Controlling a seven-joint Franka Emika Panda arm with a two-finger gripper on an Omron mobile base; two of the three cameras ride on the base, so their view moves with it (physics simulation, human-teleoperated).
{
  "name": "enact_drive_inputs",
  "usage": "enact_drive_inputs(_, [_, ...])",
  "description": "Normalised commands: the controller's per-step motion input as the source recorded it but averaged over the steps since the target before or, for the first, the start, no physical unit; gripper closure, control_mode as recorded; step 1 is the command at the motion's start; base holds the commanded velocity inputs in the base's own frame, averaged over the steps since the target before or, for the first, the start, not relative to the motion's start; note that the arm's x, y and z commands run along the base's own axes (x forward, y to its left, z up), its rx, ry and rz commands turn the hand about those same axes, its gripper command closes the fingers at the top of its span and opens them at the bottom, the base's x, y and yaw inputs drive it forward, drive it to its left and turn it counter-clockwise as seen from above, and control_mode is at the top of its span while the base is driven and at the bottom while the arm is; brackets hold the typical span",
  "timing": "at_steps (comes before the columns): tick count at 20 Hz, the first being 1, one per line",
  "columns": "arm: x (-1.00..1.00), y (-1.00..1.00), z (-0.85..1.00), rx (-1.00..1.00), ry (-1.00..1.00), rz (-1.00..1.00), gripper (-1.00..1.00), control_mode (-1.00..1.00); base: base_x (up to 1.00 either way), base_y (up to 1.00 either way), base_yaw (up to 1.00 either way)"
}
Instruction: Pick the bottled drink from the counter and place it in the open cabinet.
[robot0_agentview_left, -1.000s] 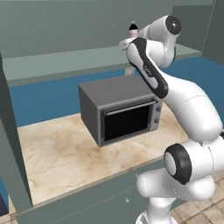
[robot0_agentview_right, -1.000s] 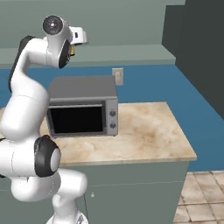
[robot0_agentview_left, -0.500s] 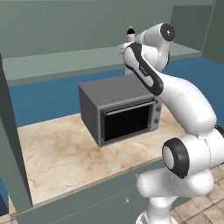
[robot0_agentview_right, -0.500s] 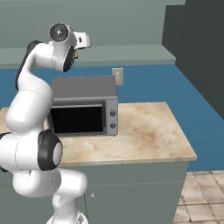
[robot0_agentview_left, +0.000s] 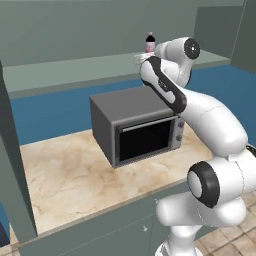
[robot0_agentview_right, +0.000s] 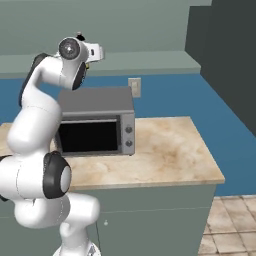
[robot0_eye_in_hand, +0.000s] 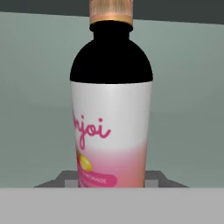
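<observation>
The bottled drink (robot0_agentview_left: 149, 44) stands upright over the long shelf of the open cabinet (robot0_agentview_left: 70, 72), just behind my arm's upper link. From up close its white label, pink lower body and dark shoulder (robot0_eye_in_hand: 111, 113) rise between my gripper's (robot0_eye_in_hand: 111, 180) two grey fingertips (robot0_eye_in_hand: 65, 178), which press against its sides low down. The gripper is shut on the bottle. Its base is hidden, so I cannot tell whether it touches the shelf. In the right base view its light tan cap (robot0_agentview_right: 80, 36) peeks over my wrist joint. The beige marble counter (robot0_agentview_left: 65, 175) lies below.
A dark grey microwave (robot0_agentview_left: 135, 125) sits on the counter under the shelf, its door closed (robot0_agentview_right: 92, 135). A wall socket (robot0_agentview_right: 134, 86) is on the blue wall behind it. A cabinet side panel (robot0_agentview_left: 10, 165) stands at the left, and a dark tall unit (robot0_agentview_right: 230, 60) at the right.
The bottle has come down slightly towards the shelf with my hand, and my upper arm has swung a little to the right.
</observation>
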Motion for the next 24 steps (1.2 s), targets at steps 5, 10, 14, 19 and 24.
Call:
enact_drive_inputs(5, [0.04, 0.00, 0.00, 0.01, 0.00, 0.00, 1.00, -1.00, 0.00, 0.00, 0.00])
enact_drive_inputs(10, [0.13, 0.00, -0.11, 0.00, 0.00, 0.00, 1.00, -1.00, 0.00, 0.00, 0.00])
enact_drive_inputs(14, [0.31, 0.00, -0.11, 0.00, 0.00, 0.00, 1.00, -1.00, 0.00, 0.00, 0.00])
enact_drive_inputs(19, [0.39, 0.00, -0.13, 0.00, 0.00, 0.00, 1.00, -1.00, 0.00, 0.00, 0.00])
enact_drive_inputs(24, [0.48, 0.00, -0.06, 0.00, 0.00, 0.00, 1.00, -1.00, 0.00, 0.00, 0.00])
